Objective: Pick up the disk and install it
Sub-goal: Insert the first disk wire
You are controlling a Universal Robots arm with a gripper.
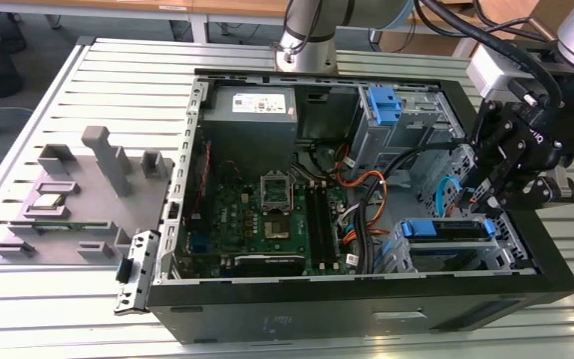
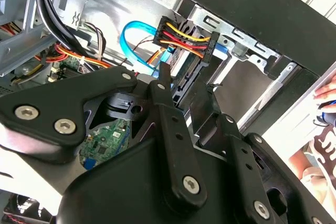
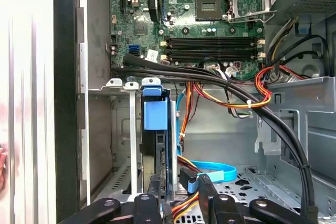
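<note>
The disk point(image 1: 447, 229) sits in the lower drive bay of the open computer case point(image 1: 367, 299), at the exterior view's right, its blue rail facing up. In the first wrist view the disk point(image 3: 156, 114) stands edge-on in the metal bay with its blue tab toward the motherboard. My gripper point(image 1: 486, 206) hangs just above the bay's rear end. It stands open in both wrist views point(image 3: 178, 187) point(image 2: 186, 83), its black fingers point(image 3: 154, 187) apart around the disk's cabled end. A power plug with coloured wires point(image 2: 184, 38) and a blue data cable point(image 3: 210, 170) lie there.
Thick black cables point(image 3: 210, 77) cross the case beside the bay. The motherboard point(image 1: 267, 217), a grey power supply point(image 1: 252, 105) and a lighter-blue bracket point(image 1: 385, 105) fill the case. A grey fixture point(image 1: 78, 202) with parts lies outside. A person's hand point(image 2: 325, 95) is near the case wall.
</note>
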